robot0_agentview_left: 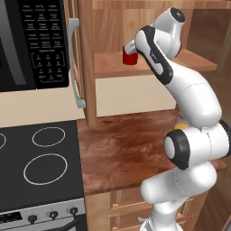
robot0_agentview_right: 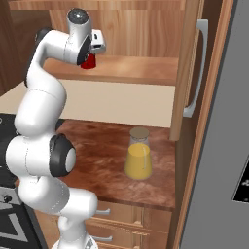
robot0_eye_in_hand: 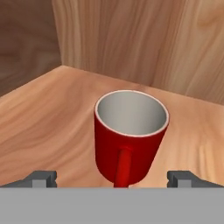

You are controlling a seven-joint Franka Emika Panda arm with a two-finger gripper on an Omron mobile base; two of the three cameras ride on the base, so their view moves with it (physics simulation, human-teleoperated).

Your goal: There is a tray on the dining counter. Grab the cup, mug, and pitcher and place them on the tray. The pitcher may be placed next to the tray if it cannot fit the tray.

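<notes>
The robot's two-finger gripper is spread fully wide, its two small dark fingertips standing one on each side of the small red cylindrical mug with a side handle, and nothing is pinched yet. The mug stands upright on the light wooden cabinet shelf, near the far corner of its wooden walls, and its handle points straight toward the hand, between the fingertips. This is the first risk, in my judgement: if the hand goes forward without care, the palm may push the handle before the fingers reach the body, and the mug could slide to the far wall or turn around. A grip only on the handle would probably be weak, so the mug may swing or drop when it is lifted out. The shelf is high and the white arm is stretched upward, so a fallen mug could roll off the edge to the reddish-brown wood-grain countertop below. There, on the right side, stands the clear glass pitcher with yellow-orange liquid in its wide body, near the open cabinet door with a grey handle; a falling mug or a low arm could knock it over.
</notes>
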